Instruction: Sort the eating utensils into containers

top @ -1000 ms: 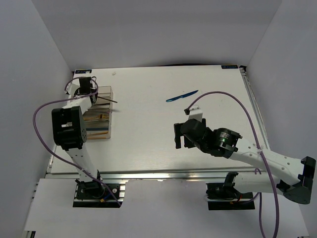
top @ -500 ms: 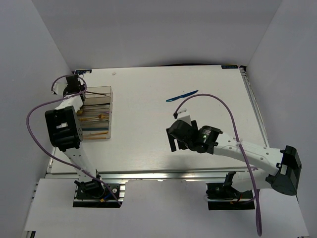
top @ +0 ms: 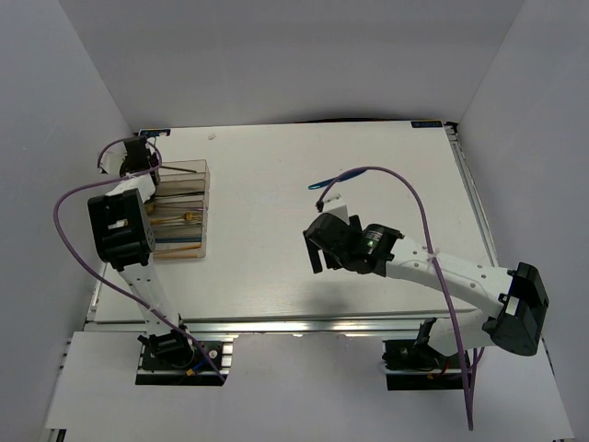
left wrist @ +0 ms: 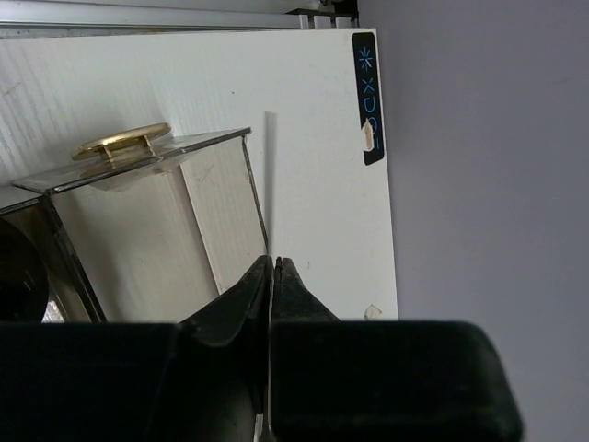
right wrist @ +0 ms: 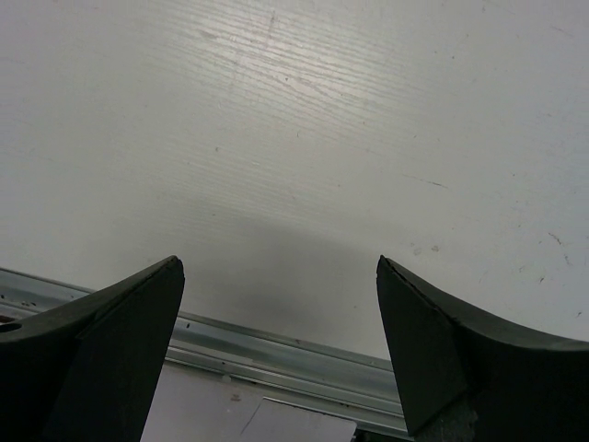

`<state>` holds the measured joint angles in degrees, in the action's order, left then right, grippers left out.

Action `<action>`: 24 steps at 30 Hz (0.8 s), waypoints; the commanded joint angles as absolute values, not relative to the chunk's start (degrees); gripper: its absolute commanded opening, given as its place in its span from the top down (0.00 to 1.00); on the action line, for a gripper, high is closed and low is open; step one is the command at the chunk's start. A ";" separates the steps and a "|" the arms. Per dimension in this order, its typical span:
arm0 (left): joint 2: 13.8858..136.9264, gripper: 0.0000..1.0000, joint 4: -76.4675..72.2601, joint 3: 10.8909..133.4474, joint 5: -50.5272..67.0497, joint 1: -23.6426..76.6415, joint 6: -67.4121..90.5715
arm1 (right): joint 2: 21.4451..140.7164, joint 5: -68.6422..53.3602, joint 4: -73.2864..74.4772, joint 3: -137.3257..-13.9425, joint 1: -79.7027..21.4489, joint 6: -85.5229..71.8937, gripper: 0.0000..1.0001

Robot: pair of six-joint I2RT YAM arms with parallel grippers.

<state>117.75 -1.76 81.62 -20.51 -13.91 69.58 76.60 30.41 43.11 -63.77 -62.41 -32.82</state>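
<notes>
A thin stick [left wrist: 268, 184] is pinched just beside the organiser's [left wrist: 216, 207] corner.
It is held by the nearly closed left gripper [left wrist: 272, 265]. The right gripper [right wrist: 281, 267] is spread wide over the table [right wrist: 304, 138]. The blue knife [top: 320, 184] is seen lying on the table nearby.

A white table [top: 276, 175] is lying under grey walls [top: 276, 55] that are closing it in on three sides. An aluminium rail [top: 304, 324] is running along its edge at 6 o'clock. A black sticker [top: 428, 123] with blue marks is sitting at 1 o'clock, and a small white scrap [top: 213, 135] is resting at 11 o'clock.
</notes>
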 commanded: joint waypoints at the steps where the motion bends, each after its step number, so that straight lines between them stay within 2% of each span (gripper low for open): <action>1: 117.51 0.83 -3.78 83.41 -20.92 -13.97 69.87 | 76.20 31.02 42.01 -66.97 -61.96 -32.17 0.11; 3: 117.60 0.78 -4.30 82.97 -20.83 -13.97 69.87 | 76.29 31.29 42.36 -67.23 -61.88 -31.91 0.11; 4: 117.60 0.66 -4.39 82.88 -20.74 -13.97 69.87 | 76.38 31.29 42.36 -67.32 -61.79 -31.82 0.11; 7: 117.69 0.50 -5.45 82.79 -19.78 -13.97 69.96 | 75.77 31.55 42.19 -66.97 -61.61 -31.90 0.11; 8: 117.77 0.42 -5.62 82.97 -19.43 -13.97 70.13 | 75.50 31.55 41.93 -66.80 -61.61 -31.90 0.11; 11: 117.86 0.33 -5.27 83.58 -18.46 -13.80 70.66 | 74.53 31.46 41.66 -66.36 -61.17 -32.08 0.11; 16: 114.62 0.25 -5.10 83.41 -17.32 -13.89 70.05 | 73.83 31.29 41.31 -65.74 -60.29 -32.17 0.11; 17: 114.00 0.06 -4.05 83.76 -17.31 -13.89 69.61 | 73.83 31.20 41.31 -65.66 -60.21 -32.17 0.11; 18: 113.47 0.02 -3.00 84.28 -17.31 -13.89 69.44 | 74.00 31.20 41.31 -65.74 -59.94 -32.08 0.11; 24: 111.27 0.02 7.46 91.14 -15.91 -13.89 65.75 | 73.92 27.89 39.48 -66.18 -55.83 -32.61 0.10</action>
<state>117.86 2.66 87.00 -17.30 -13.91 68.40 75.33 29.71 42.68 -65.10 -58.65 -32.56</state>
